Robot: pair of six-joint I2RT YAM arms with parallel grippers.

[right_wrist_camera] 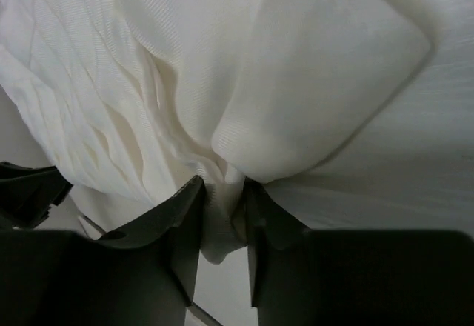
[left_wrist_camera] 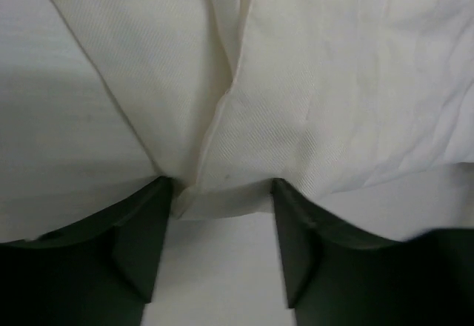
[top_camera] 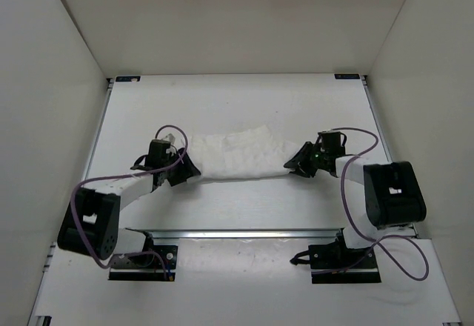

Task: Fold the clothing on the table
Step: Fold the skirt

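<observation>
While left fingers (left_wrist_camera: 137, 248) gape around the clothing (left_wrist_camera: 311, 81), right fingers (right_wrist_camera: 178, 226) pinch it

A white, creased, soft fabric garment (top_camera: 237, 154) is lying across the middle of the large flat white desk (top_camera: 237, 104), stretching between the black left claw (top_camera: 194, 167) and the black right claw (top_camera: 290, 164), each sitting at one end.
</observation>
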